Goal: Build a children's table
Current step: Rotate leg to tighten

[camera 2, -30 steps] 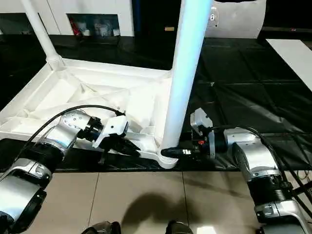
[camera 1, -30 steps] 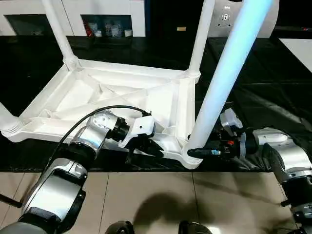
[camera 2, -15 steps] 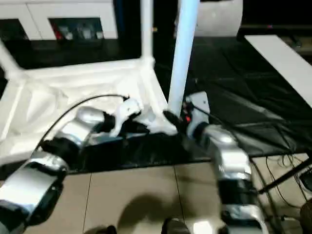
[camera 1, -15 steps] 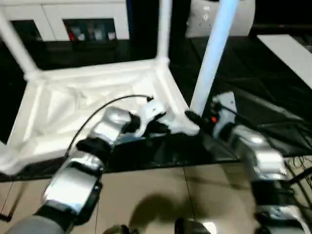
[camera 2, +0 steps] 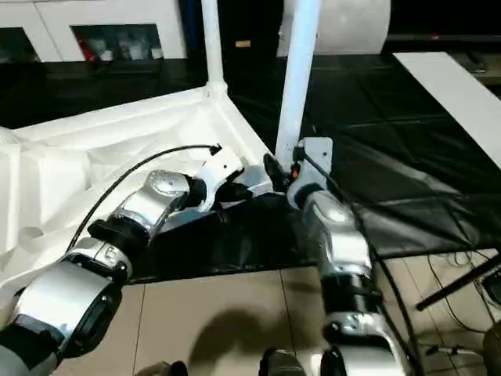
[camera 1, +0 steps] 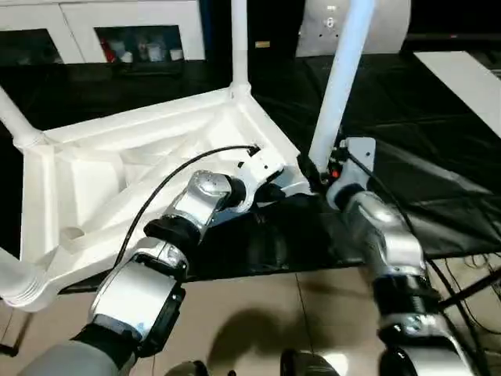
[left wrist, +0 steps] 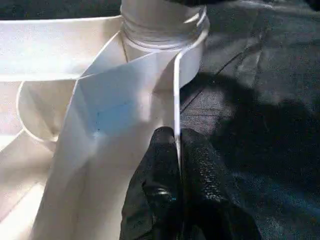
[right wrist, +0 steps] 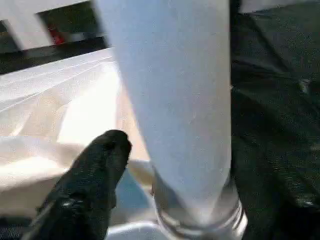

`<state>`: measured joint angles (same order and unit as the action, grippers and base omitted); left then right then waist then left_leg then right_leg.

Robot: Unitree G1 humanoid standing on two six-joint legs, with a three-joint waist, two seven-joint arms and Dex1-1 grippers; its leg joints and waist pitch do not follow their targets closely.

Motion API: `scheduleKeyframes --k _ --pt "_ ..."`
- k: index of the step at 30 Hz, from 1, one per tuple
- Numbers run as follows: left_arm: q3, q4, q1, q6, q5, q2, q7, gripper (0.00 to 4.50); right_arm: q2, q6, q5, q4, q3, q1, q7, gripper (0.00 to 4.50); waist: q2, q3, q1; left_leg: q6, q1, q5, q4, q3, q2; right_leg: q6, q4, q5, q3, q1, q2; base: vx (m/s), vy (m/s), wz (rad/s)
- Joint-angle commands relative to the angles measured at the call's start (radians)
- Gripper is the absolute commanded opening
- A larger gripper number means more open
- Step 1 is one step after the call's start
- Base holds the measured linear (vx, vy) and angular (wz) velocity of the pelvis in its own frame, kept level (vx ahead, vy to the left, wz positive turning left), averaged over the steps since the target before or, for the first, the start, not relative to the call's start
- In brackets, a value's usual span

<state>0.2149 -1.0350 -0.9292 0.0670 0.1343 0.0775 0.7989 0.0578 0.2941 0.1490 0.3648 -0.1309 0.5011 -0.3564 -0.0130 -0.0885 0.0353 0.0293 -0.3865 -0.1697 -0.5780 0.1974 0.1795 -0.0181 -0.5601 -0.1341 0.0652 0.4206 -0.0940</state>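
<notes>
The white table top (camera 1: pixel 117 168) lies upside down on the black padded surface, its X ribs facing up. Three legs stand in its sockets: one at the far corner (camera 1: pixel 238 47), one at the left (camera 1: pixel 16 125), and one at the near right corner (camera 1: pixel 338 86). A fourth flared leg end (camera 1: pixel 17 283) shows at the bottom left. My left gripper (left wrist: pixel 176 150) is shut on the thin rim of the top beside the near right socket (left wrist: pixel 160 30). My right gripper (camera 1: pixel 315 174) grips the base of the near right leg (right wrist: pixel 170 85), with one black finger (right wrist: pixel 100 170) beside it.
The black padded surface (camera 1: pixel 438 157) ends at a front edge above the tiled floor (camera 1: pixel 258 313). White cabinets (camera 1: pixel 133 39) and a white machine (camera 1: pixel 329 31) stand behind. A pale board (camera 1: pixel 462 70) lies at the far right. Cables and a stand's feet (camera 1: pixel 470 290) lie on the floor at the right.
The table top has swung round on the surface, its near right corner going away from me. Both grippers kept their holds. The camera also shifted.
</notes>
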Motion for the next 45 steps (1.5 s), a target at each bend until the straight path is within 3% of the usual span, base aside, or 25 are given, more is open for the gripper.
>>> scheduleKeyframes --k 1,4,6,10,11,15,21,22,23,29,38,43,44,45 --pt "0.001 0.034 0.000 -0.061 -0.012 -0.004 0.028 0.00 0.004 0.013 0.028 -0.016 0.074 -0.023 -0.100 3.85 0.010 0.085 -0.007 -0.122 0.013 -0.182 0.055 -0.016 0.037 -0.239 0.058 -0.238 -0.033 -0.063 -0.049 0.000 0.000 0.00" --pt "0.020 0.049 0.026 -0.092 -0.008 0.029 0.103 0.00 0.100 -0.001 0.041 -0.049 0.082 -0.060 -0.212 4.00 0.006 0.081 -0.013 -0.116 0.015 -0.202 0.056 -0.016 0.038 -0.231 0.063 -0.280 -0.033 -0.063 -0.049 0.000 0.000 0.00" --pt "0.042 0.075 0.063 -0.158 -0.017 0.070 0.235 0.00 0.213 -0.012 0.044 -0.078 0.097 -0.091 -0.364 4.11 0.011 0.081 -0.018 -0.117 0.017 -0.208 0.056 -0.015 0.040 -0.227 0.064 -0.280 -0.033 -0.064 -0.046 0.000 0.000 0.00" --pt "0.066 0.096 0.093 -0.228 -0.034 0.112 0.374 0.00 0.311 -0.032 0.080 -0.111 0.124 -0.110 -0.568 4.11 0.005 0.081 -0.023 -0.127 0.015 -0.208 0.056 -0.016 0.044 -0.246 0.057 -0.250 -0.034 -0.064 -0.048 0.000 0.000 0.00" --pt "0.068 0.097 0.096 -0.232 -0.036 0.118 0.390 0.00 0.328 -0.039 0.086 -0.116 0.132 -0.114 -0.607 4.11 0.009 0.081 -0.024 -0.129 0.016 -0.219 0.055 -0.016 0.045 -0.250 0.057 -0.253 -0.032 -0.065 -0.046 0.000 0.000 0.00" --pt "0.088 0.108 0.108 -0.266 -0.043 0.159 0.493 0.00 0.427 -0.071 0.103 -0.113 0.190 -0.132 -0.792 4.11 0.007 0.078 -0.042 -0.119 0.022 -0.234 0.057 -0.012 0.051 -0.247 0.058 -0.287 -0.032 -0.061 -0.046 0.000 0.000 0.00" --pt "0.100 0.137 0.121 -0.277 -0.057 0.201 0.624 0.00 0.481 -0.068 0.125 -0.079 0.214 -0.111 -0.940 3.59 0.008 0.078 -0.055 -0.108 0.022 -0.235 0.057 -0.011 0.052 -0.253 0.055 -0.287 -0.033 -0.058 -0.049 0.000 0.000 0.00" --pt "0.102 0.142 0.122 -0.279 -0.058 0.210 0.644 0.00 0.485 -0.063 0.129 -0.072 0.216 -0.103 -0.962 3.49 0.014 0.078 -0.058 -0.112 0.020 -0.228 0.057 -0.011 0.052 -0.254 0.054 -0.282 -0.034 -0.060 -0.050 0.000 0.000 0.00" --pt "0.103 0.143 0.121 -0.282 -0.057 0.214 0.647 0.00 0.485 -0.063 0.129 -0.067 0.216 -0.100 -0.967 3.31 0.010 0.078 -0.061 -0.114 0.020 -0.222 0.058 -0.012 0.054 -0.255 0.052 -0.278 -0.034 -0.058 -0.050 0.000 0.000 0.00" --pt "0.108 0.155 0.125 -0.284 -0.068 0.232 0.704 0.00 0.492 -0.044 0.157 -0.044 0.240 -0.077 -1.029 2.81 0.013 0.077 -0.070 -0.104 0.024 -0.218 0.058 -0.011 0.055 -0.252 0.051 -0.289 -0.035 -0.055 -0.051 0.000 0.000 0.00" --pt "0.107 0.170 0.130 -0.280 -0.076 0.237 0.729 0.00 0.486 -0.037 0.167 -0.036 0.260 -0.070 -1.089 2.09 0.012 0.076 -0.071 -0.099 0.024 -0.213 0.058 -0.011 0.054 -0.249 0.051 -0.290 -0.034 -0.055 -0.051 0.000 0.000 0.00" --pt "0.100 0.168 0.130 -0.269 -0.077 0.231 0.718 0.00 0.484 -0.029 0.174 -0.056 0.264 -0.082 -1.090 2.00 0.013 0.077 -0.071 -0.098 0.023 -0.212 0.058 -0.011 0.054 -0.248 0.051 -0.291 -0.035 -0.056 -0.050 0.000 0.000 0.00" --pt "0.090 0.163 0.126 -0.249 -0.076 0.222 0.686 0.00 0.476 -0.004 0.193 -0.090 0.258 -0.102 -1.082 1.98 0.008 0.076 -0.071 -0.097 0.025 -0.214 0.059 -0.011 0.054 -0.249 0.053 -0.288 -0.035 -0.054 -0.050 0.000 0.000 0.00" --pt "0.087 0.160 0.124 -0.242 -0.074 0.218 0.672 0.00 0.473 0.009 0.203 -0.106 0.255 -0.111 -1.077 1.98 0.012 0.077 -0.072 -0.098 0.026 -0.211 0.059 -0.010 0.055 -0.251 0.051 -0.279 -0.035 -0.054 -0.049 0.000 0.000 0.00"
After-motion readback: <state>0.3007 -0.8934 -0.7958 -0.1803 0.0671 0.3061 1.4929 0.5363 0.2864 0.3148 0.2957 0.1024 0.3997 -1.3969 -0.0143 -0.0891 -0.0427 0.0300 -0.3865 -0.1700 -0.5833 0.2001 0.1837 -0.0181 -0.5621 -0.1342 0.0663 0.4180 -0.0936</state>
